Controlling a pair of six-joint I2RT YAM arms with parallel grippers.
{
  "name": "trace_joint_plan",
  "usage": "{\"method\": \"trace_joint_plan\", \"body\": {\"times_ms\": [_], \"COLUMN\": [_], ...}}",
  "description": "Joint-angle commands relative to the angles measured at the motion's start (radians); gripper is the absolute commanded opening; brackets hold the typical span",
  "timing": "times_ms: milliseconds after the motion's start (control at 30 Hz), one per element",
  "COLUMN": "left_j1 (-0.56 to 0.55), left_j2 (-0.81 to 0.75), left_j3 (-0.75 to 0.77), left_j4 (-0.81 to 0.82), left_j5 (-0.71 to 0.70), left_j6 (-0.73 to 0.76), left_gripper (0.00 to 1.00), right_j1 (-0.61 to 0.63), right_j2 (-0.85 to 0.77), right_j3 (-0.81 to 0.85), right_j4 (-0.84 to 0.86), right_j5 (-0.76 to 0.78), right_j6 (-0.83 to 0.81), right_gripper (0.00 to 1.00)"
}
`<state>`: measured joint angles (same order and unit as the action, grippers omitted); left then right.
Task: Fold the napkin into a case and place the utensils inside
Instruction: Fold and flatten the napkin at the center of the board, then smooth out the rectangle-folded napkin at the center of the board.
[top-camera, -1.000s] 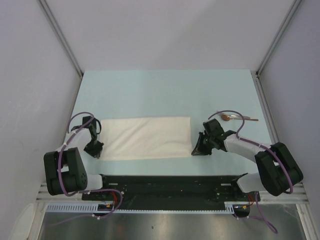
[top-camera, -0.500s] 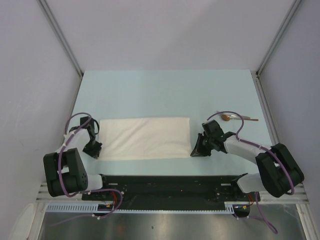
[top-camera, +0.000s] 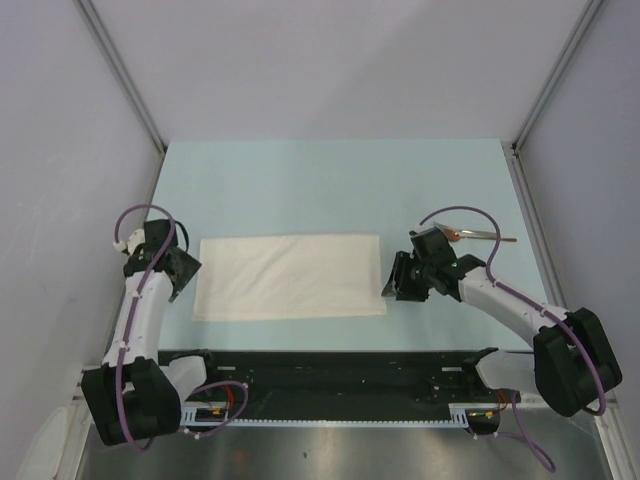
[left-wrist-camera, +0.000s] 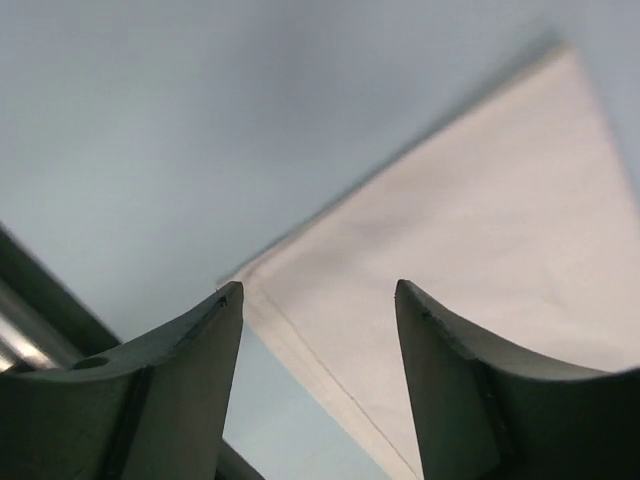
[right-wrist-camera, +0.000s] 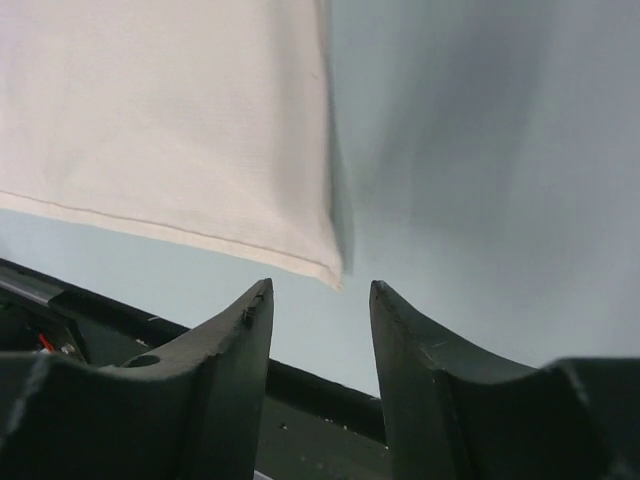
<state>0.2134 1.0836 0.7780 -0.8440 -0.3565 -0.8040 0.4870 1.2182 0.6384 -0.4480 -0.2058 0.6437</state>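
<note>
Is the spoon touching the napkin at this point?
Apart. The top view shows the spoon lying on the table well right of the napkin, beyond the right gripper.

Left arm (top-camera: 140, 310) reaching forward from its base along the left side, left gripper (top-camera: 181, 271) turned inward, jaws parted with nothing between them, right arm (top-camera: 505, 303) stretched leftward, right gripper (top-camera: 396, 283) tipped downward, jaws apart, gripping nothing

No writing, number, brand or sign can be read in any view. The napkin (top-camera: 290, 277) is plain, and the table (top-camera: 330, 180) in the middle of the overhead frame carries no legible marks.
</note>
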Motion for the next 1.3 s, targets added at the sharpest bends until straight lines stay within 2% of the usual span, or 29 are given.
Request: {"method": "trace_joint_plan", "body": {"times_ms": [0,100,167,300,400,567,700,900,1067,1267], "left_j1": [-0.071,-0.077,-0.078,-0.071,-0.065,-0.046,-0.019,0.04,0.044,0.02], "left_j2": [-0.057,-0.018,0.083,0.318,0.473,0.6,0.682,0.756,0.777,0.67], "left_j3": [0.001,-0.036,-0.014,0.113,0.184,0.236,0.277,0.299,0.342,0.32], "left_j4": [0.287,0.46,0.505,0.494,0.485,0.487,0.467,0.431,0.401,0.441], "left_j5": [0.301,0.468,0.505,0.583,0.61,0.519,0.476,0.389,0.375,0.406], "left_j6": [0.19,0.174,0.157,0.175,0.192,0.201,0.215,0.226,0.247,0.253], "left_gripper": [0.61,0.52,0.43,0.28,0.22,0.21,0.21,0.21,0.22,0.3], "right_j1": [0.022,0.012,-0.007,-0.068,-0.103,-0.171,-0.22,-0.274,-0.281,-0.274], "right_j2": [0.055,0.153,0.216,0.392,0.507,0.661,0.741,0.817,0.847,0.798], "right_j3": [0.118,0.2,0.265,0.4,0.429,0.497,0.514,0.544,0.615,0.722], "right_j4": [0.064,0.152,0.192,0.316,0.416,0.506,0.517,0.508,0.385,0.246], "right_j5": [-0.015,-0.029,-0.049,-0.194,-0.283,-0.379,-0.423,-0.379,-0.27,-0.127], "right_j6": [-0.056,-0.085,-0.098,-0.092,-0.05,-0.055,-0.081,-0.18,-0.254,-0.334], "right_gripper": [0.49,0.48,0.45,0.38,0.32,0.29,0.27,0.27,0.27,0.32]}}
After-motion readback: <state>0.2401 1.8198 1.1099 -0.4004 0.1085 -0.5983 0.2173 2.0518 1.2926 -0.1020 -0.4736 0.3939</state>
